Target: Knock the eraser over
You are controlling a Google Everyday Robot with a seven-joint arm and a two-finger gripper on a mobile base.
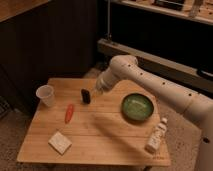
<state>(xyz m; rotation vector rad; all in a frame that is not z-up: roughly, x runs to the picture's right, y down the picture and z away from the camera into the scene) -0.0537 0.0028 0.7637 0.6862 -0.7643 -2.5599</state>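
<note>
Eraser (pixel 86 96) upright on wooden table (pixel 107 137), gripper (pixel 97 89) just beside it, its grip state indiscernible.

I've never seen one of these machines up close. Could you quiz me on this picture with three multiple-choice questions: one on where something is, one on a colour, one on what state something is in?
1. Where is the gripper?
A. far off at the picture's left edge
B. close beside the eraser, on its right in the picture
C. out of sight

2. What colour is the bowl?
A. green
B. blue
C. white

3. How is the eraser placed?
A. lying flat
B. standing on end
C. lifted into the air

Answers:
1 B: the arm's tip sits just right of the small dark block.
2 A: the bowl's inside is plainly green.
3 B: the eraser rises taller than wide from the table.
</note>
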